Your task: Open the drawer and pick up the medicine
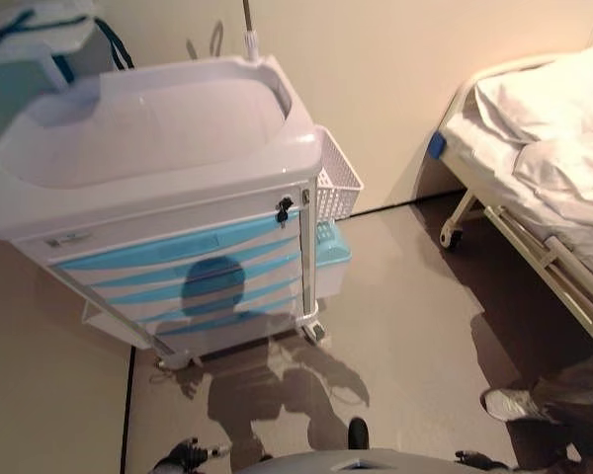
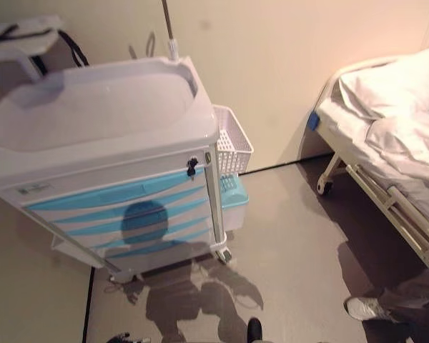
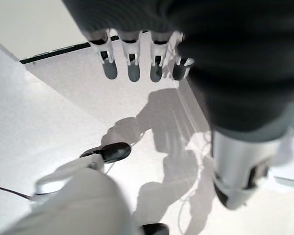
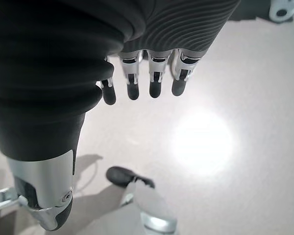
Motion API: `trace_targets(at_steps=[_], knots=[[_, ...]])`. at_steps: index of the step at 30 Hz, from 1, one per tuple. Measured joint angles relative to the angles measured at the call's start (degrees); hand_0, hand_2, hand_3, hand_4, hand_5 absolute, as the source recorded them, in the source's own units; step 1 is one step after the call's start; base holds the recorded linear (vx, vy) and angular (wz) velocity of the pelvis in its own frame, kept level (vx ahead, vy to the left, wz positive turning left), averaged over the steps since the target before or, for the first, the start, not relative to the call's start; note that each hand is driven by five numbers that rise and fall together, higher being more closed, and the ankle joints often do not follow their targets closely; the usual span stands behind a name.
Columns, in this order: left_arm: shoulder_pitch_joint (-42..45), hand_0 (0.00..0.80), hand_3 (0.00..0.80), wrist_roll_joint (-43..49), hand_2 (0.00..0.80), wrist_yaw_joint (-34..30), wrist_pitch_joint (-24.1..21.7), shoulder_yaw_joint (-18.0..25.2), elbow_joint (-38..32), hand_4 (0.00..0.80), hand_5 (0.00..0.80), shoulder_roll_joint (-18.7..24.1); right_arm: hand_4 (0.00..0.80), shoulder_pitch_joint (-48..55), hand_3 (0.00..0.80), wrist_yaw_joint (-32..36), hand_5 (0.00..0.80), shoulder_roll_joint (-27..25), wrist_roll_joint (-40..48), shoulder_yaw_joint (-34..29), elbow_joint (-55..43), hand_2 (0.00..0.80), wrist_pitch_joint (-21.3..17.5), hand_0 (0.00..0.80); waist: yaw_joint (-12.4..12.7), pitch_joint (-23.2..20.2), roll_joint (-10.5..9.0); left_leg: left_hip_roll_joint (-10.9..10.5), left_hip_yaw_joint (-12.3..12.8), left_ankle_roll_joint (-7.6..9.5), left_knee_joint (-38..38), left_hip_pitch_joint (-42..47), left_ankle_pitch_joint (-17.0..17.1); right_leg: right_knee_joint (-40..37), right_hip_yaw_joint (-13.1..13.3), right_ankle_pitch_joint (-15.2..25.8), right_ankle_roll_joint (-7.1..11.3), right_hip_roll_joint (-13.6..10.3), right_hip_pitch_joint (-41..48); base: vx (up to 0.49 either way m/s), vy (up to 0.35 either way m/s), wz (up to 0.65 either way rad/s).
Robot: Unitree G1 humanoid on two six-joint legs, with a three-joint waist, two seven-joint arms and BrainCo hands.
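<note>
Medical cart (image 1: 168, 188) stands against the far wall, left of centre, its white moulded top surface (image 1: 148, 123) bare and its stack of blue-fronted drawers (image 1: 193, 276) facing the robot; every drawer front sits flush, so none is open yet. A small lock (image 1: 284, 208) shows at the right end of the topmost drawer band, which may matter for the pull. A white wire basket (image 1: 336, 183) hangs on the cart's right side with a pale blue bin (image 1: 331, 252) below it. Hospital bed (image 1: 534, 158) lies far right, well apart from the cart; a person's shoe (image 1: 514, 403) shows at the near right on the floor (image 1: 405, 326). The medicine is not visible anywhere; presumably it is inside one of the closed drawers. Left hand (image 3: 137, 58) hangs low at the robot's side over the floor, fingers straight and relaxed, holding nothing. Right hand (image 4: 147, 78) likewise hangs over bare floor, fingers loose, empty. Both hands are well short of the drawers, near and below them; judged as the start, before any reach.
</note>
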Motion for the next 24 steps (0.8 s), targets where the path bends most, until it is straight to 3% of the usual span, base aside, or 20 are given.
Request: trace_targets(at_steps=[8, 13, 24], knots=[[-4.37, 0.000, 0.000, -4.20, 0.000, 1.20, -1.26, 0.10, -4.21, 0.000, 0.000, 0.55, 0.000, -3.61, 0.000, -1.20, 0.000, -0.44, 1.05, -0.03, -0.08, 0.000, -0.35, 0.000, -0.16, 4.54, 0.17, -0.89, 0.03, -0.15, 0.52, -5.46, 0.58, 0.07, 0.13, 1.17, 0.03, -0.55, -5.30, -0.112, 0.021, 0.00], [-11.10, 0.000, 0.000, -10.67, 0.000, 3.03, -2.38, 1.50, -10.83, 0.000, 0.000, 2.06, 0.000, -10.21, 0.000, -2.40, 0.000, -0.79, 2.83, 0.08, -0.58, 0.000, -1.19, 0.000, -0.10, 10.97, -2.23, -2.11, -0.42, -0.19, 6.74, -13.35, -0.51, 4.11, 1.48, 1.45, 0.00, -1.39, -12.70, -0.128, -0.004, -0.08], [-17.39, 0.000, 0.000, -24.88, 0.000, 4.16, -5.81, 1.19, -24.81, 0.000, 0.000, 0.83, 0.000, -11.23, 0.000, -3.15, 0.000, -0.88, 4.91, 0.92, -1.93, 0.000, -1.69, 0.000, -0.33, 13.29, -3.49, -2.42, -3.91, -0.23, 11.94, -22.22, -1.12, 9.00, -0.93, -0.26, -0.38, -2.18, -19.76, -0.040, -0.033, 0.16]])
